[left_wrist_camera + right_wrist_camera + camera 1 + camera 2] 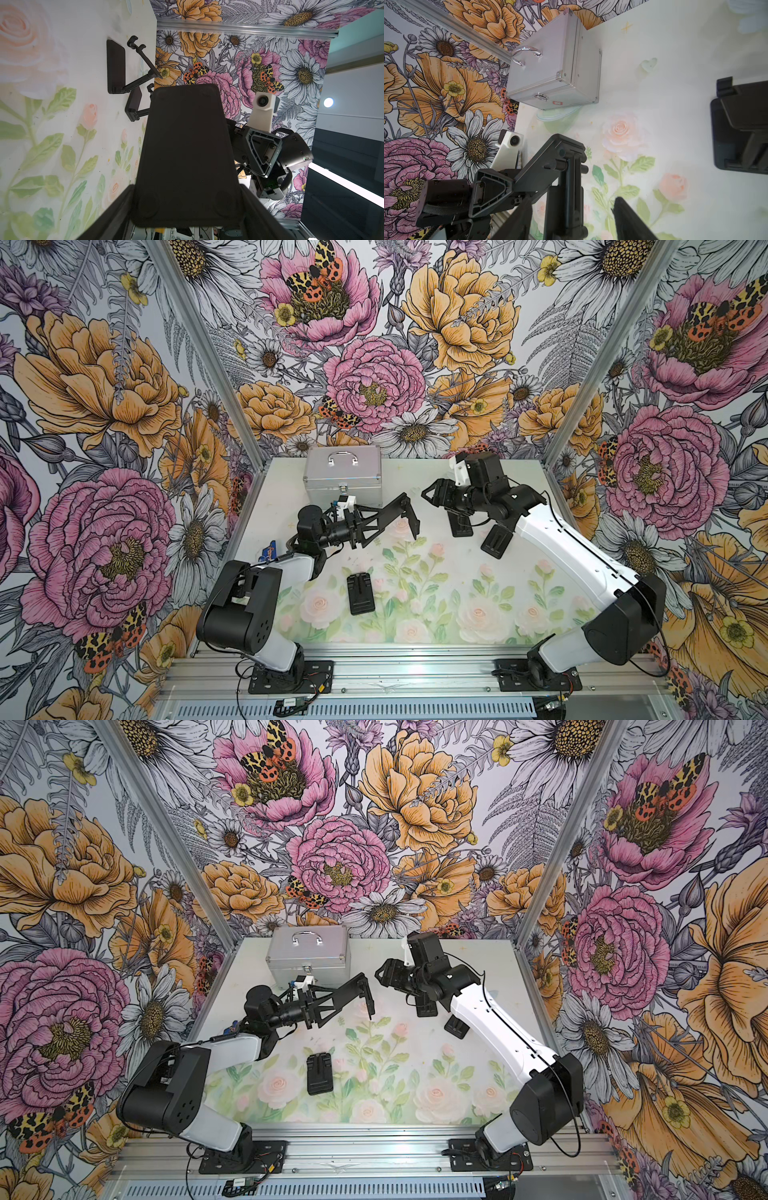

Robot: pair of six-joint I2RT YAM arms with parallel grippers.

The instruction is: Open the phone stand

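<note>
The left gripper [374,521] pinches a stand [410,520] by its base, aloft over the far middle of the table [436,614]. Its upper panel hangs bent away from the base, so it looks unfolded. The right gripper [431,491] hovers just right of it, jaws spread and empty. Two open stands [459,524] rest at the far right. What's left, I judge, is setting this one down and opening the folded stand [360,593] lying flat near centre.

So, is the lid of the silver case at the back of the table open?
No, in a top view the silver case stands closed, its lid down flat and the handle on top.
</note>
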